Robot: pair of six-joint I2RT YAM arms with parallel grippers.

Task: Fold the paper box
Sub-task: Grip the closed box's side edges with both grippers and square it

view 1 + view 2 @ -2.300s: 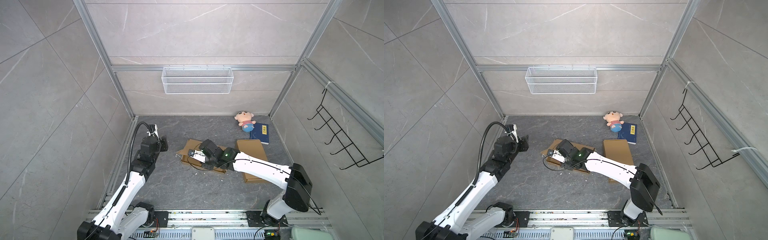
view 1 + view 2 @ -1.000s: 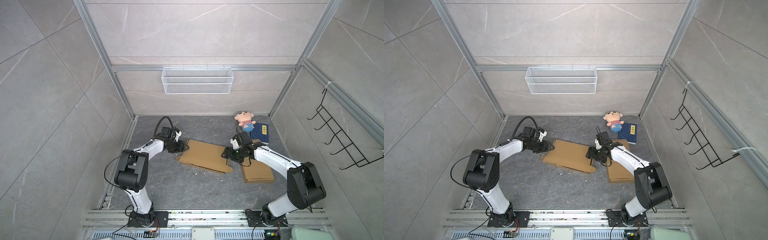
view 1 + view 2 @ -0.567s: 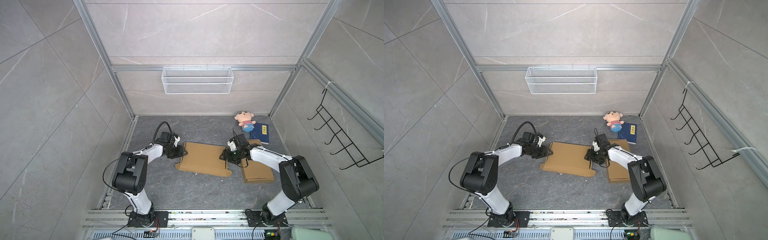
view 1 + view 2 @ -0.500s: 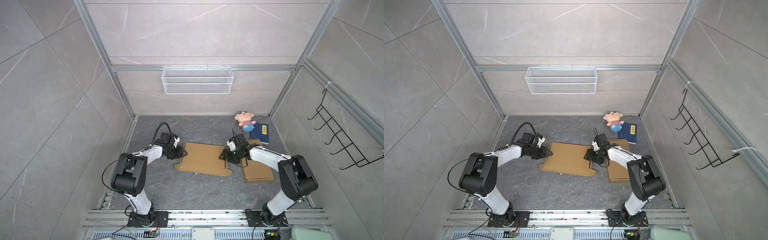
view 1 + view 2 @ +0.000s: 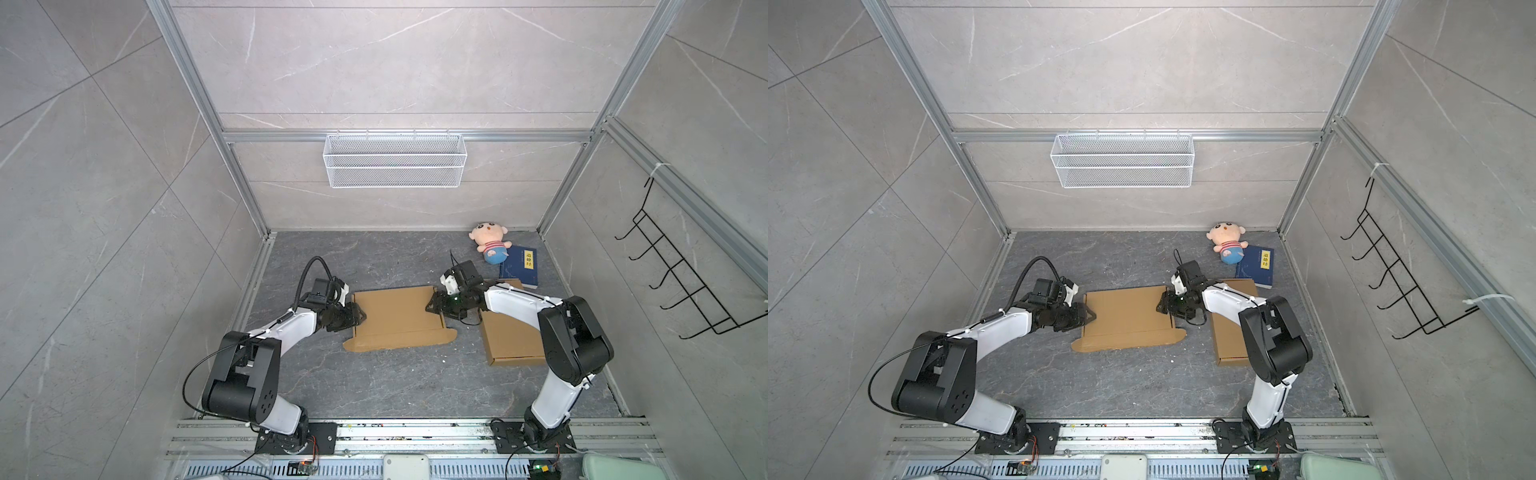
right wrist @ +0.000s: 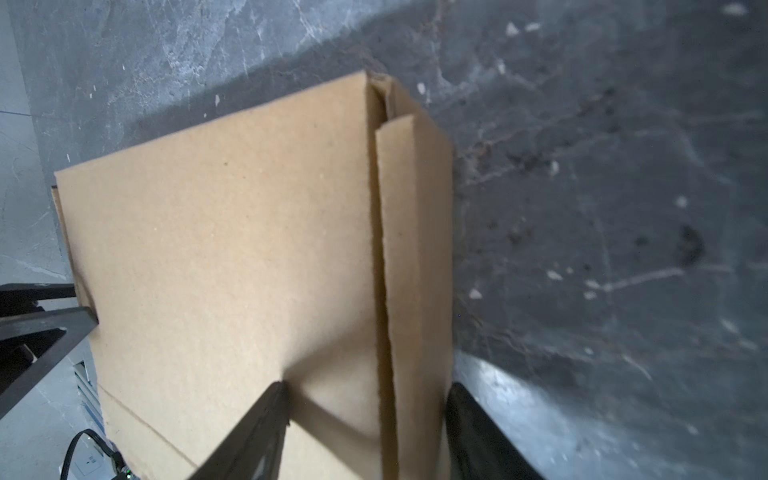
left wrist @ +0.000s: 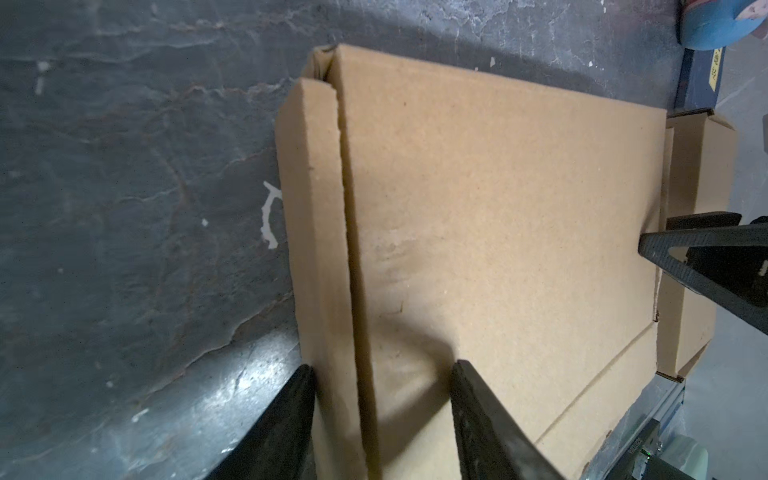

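Squared up since a second ago, the cardboard box [image 5: 397,318] sits between left gripper [image 5: 359,322] and right gripper [image 5: 430,307], jaws apart astride its flaps.

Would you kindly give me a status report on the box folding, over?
Left gripper, right gripper: jaws open, astride opposite ends of paper box. Box low on floor, near flap lying flat. Second cardboard box close by right gripper.
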